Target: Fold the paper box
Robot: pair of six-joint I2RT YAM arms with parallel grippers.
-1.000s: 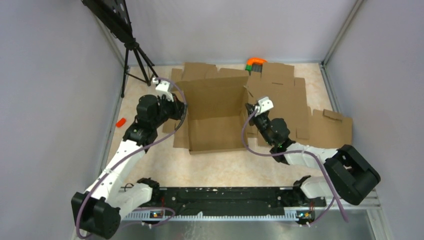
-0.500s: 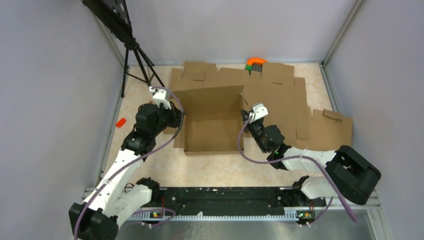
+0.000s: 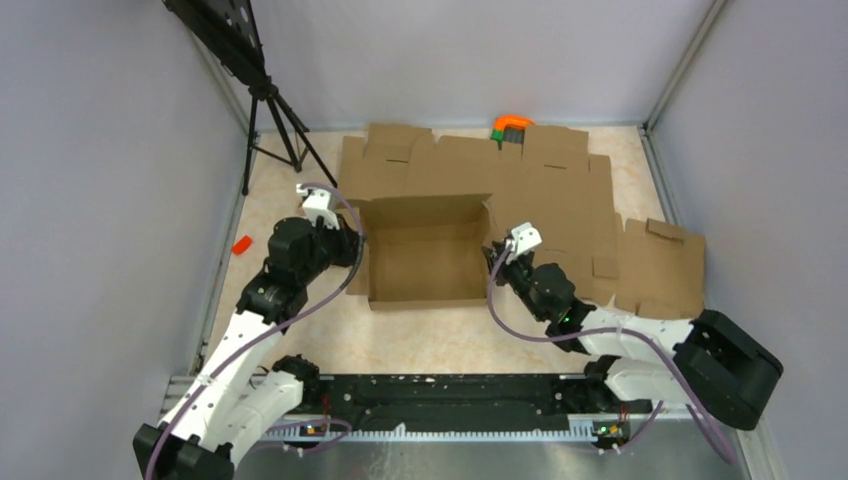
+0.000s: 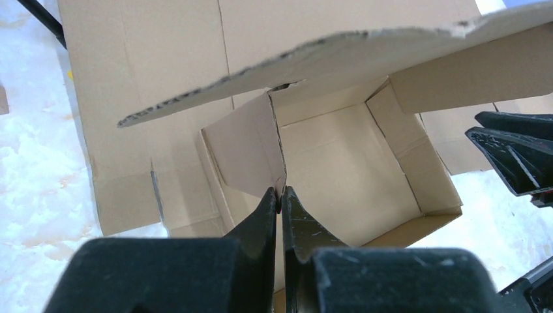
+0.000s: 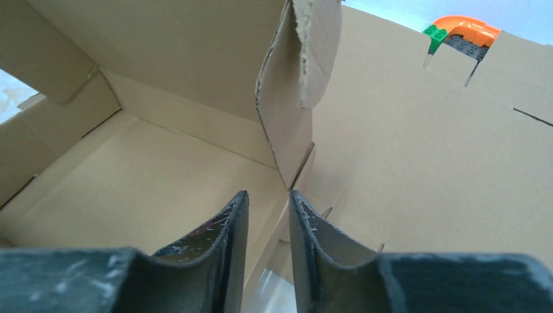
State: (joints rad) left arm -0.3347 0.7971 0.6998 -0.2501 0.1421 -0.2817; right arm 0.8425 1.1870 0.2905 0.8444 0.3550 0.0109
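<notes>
Left gripper [image 4: 280, 193], jaws pinching a flap corner of the box [image 3: 425, 262]; right gripper [image 5: 269, 195], jaws apart, empty; tips hard to make out from above.

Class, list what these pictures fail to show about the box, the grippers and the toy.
- Left wrist view: whether the left gripper pinches the paper box wall; its shut fingertips cover the contact.
- Top view: lower part of the orange toy, behind cardboard sheets.
- Right wrist view: the box's near wall, behind the right gripper.
</notes>
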